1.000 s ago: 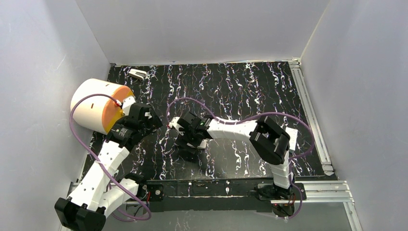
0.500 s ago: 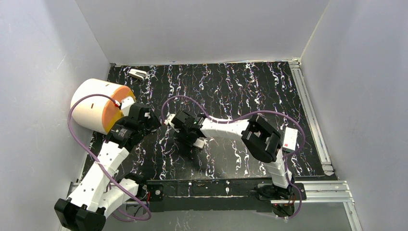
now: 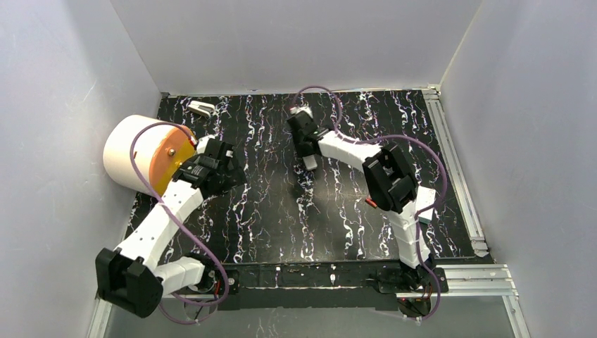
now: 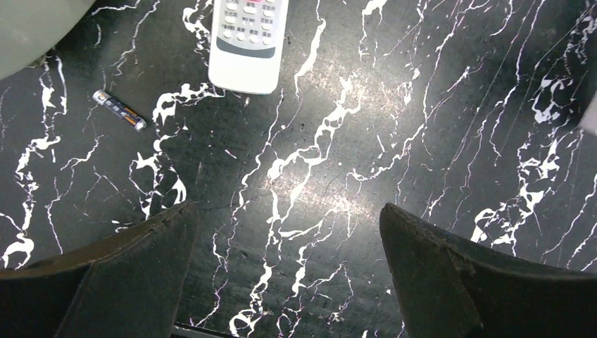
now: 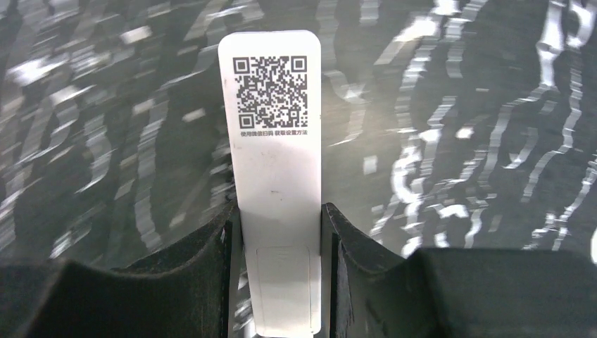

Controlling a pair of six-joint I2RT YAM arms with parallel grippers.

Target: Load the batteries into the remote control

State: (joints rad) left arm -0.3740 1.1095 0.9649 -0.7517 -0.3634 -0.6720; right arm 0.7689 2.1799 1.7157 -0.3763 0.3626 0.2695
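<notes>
My right gripper (image 3: 304,143) is shut on a slim white remote (image 5: 277,134), held by its sides with the QR-code back facing the camera. In the top view the remote (image 3: 309,163) hangs above the far middle of the table. My left gripper (image 4: 287,210) is open and empty above the table; in the top view it (image 3: 224,167) is next to the cylinder. One battery (image 4: 120,110) lies on the table ahead and left of the left gripper. A second white remote (image 4: 248,39), buttons up, lies just beyond it.
A large white cylinder with an orange end (image 3: 141,151) lies at the left wall. A small white object (image 3: 202,108) sits at the far left corner. Another white remote-like item (image 3: 426,204) lies behind the right arm. Metal rails (image 3: 457,169) edge the black marbled table.
My right arm has swung from the table's middle to the far middle, carrying the white remote. My left gripper has shifted a little to the right.
</notes>
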